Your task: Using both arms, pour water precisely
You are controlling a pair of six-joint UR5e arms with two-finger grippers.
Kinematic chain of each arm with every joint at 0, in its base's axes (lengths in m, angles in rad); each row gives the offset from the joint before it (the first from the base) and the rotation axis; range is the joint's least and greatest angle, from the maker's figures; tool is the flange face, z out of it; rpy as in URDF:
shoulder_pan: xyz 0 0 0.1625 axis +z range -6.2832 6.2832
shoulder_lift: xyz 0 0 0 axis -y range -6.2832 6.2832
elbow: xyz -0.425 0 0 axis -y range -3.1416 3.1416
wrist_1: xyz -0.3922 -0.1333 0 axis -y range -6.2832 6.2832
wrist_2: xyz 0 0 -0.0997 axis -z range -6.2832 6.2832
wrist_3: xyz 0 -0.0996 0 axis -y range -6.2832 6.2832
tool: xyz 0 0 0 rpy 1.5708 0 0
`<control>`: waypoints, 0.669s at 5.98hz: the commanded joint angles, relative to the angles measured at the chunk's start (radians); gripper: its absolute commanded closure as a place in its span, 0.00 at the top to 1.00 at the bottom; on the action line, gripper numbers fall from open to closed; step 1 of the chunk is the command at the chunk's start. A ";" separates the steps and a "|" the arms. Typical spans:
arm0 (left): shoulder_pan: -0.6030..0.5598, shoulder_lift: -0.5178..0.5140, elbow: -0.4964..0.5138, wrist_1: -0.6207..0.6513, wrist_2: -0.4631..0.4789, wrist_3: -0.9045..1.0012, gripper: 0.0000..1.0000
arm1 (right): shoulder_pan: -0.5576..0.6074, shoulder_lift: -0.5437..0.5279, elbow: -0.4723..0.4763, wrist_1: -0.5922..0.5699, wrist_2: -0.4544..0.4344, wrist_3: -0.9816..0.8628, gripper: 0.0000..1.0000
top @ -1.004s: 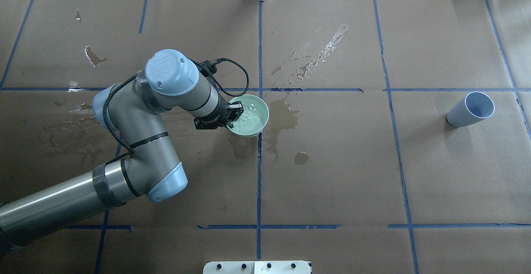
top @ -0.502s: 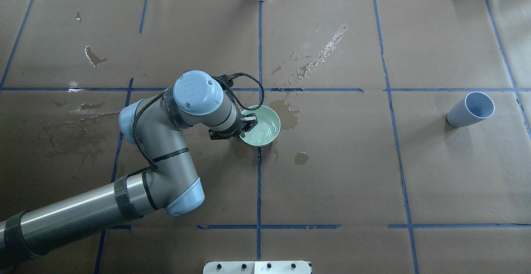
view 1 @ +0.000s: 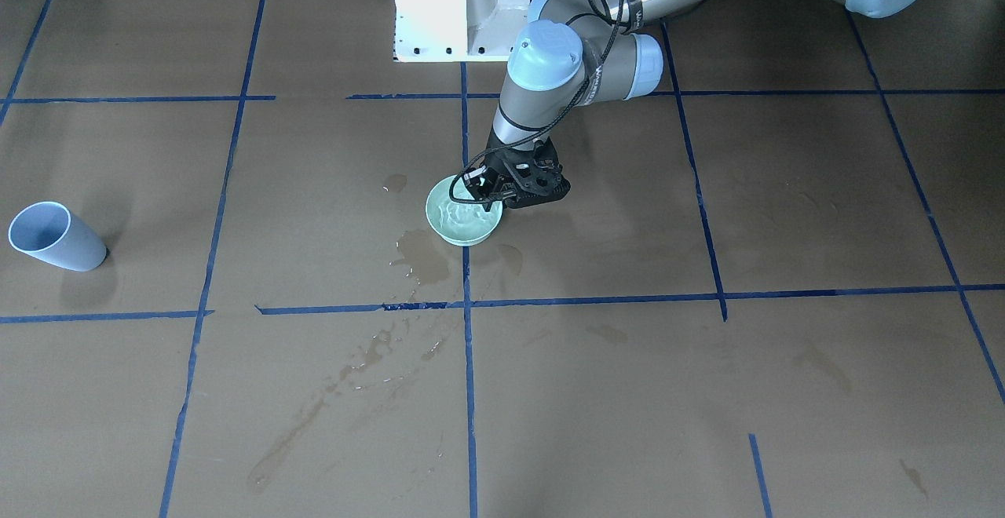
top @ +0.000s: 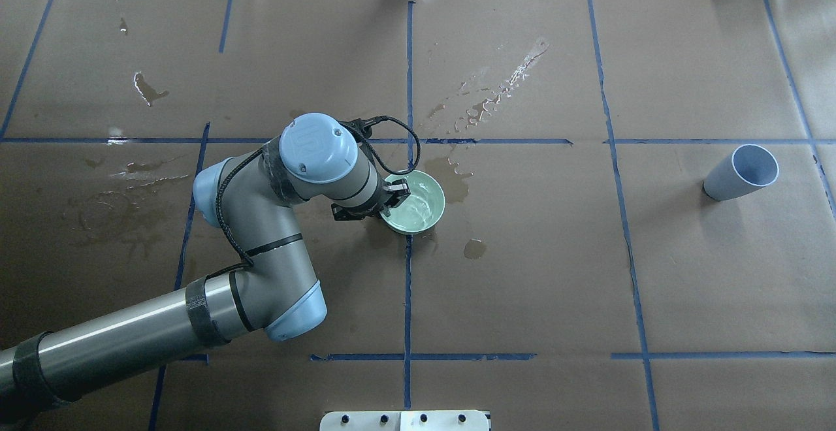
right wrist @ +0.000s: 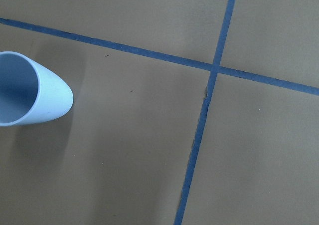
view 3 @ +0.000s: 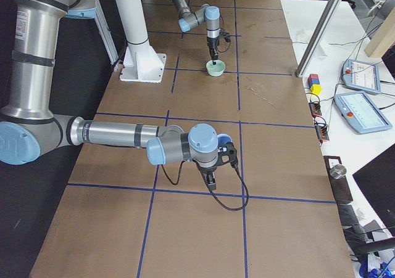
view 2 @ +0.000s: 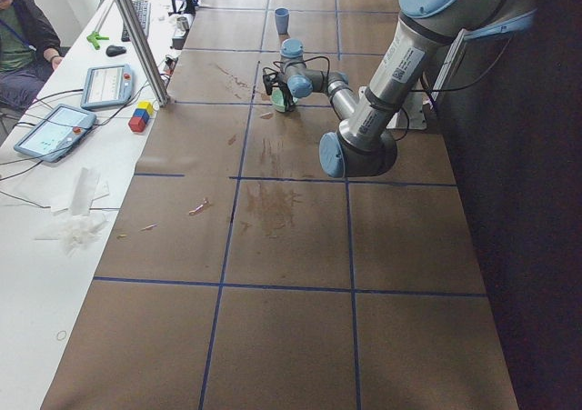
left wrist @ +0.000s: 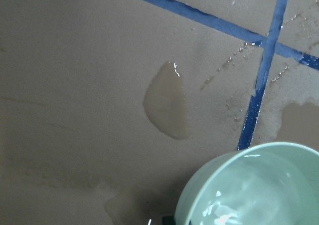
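Observation:
My left gripper (top: pixel 392 194) is opening at the near-left rim of a pale green bowl (top: pixel 428 219), one finger inside and one outside. The bowl is upright, low over the brown paper at the table's middle; I cannot tell if it touches. Water (top: pixel 418 204) ripples inside it. The bowl (view 1: pixel 463 224) and gripper (view 1: pixel 488 190) also show from the front, and the bowl's rim (left wrist: pixel 209 185) in the left wrist view. A blue-grey cup (top: pixel 741 173) stands far right. My right gripper (view 3: pixel 212 180) shows only in the exterior right view; I cannot tell its state.
Wet patches lie around the bowl: a puddle (top: pixel 475 248), a stain (top: pixel 452 186) and a streak of drops (top: pixel 503 88). The white pedestal (view 1: pixel 463 8) stands at the robot's side. Coloured blocks (view 2: pixel 139 117) and tablets (view 2: pixel 107 85) lie on the far bench.
My left arm has carried the bowl to the right and a little toward the robot. The bowl looks smaller, so lower. The cup has not moved.

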 commanded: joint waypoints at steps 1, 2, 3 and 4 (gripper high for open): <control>-0.003 0.004 -0.014 0.008 0.001 0.003 1.00 | 0.000 0.000 0.000 0.001 0.001 -0.001 1.00; -0.027 0.021 -0.054 0.015 -0.009 0.031 1.00 | 0.000 0.000 0.008 0.001 0.003 -0.002 1.00; -0.072 0.074 -0.133 0.058 -0.078 0.090 1.00 | 0.000 0.002 0.008 0.000 0.007 -0.001 1.00; -0.125 0.137 -0.233 0.119 -0.144 0.171 1.00 | 0.000 0.005 0.020 0.000 0.018 -0.001 1.00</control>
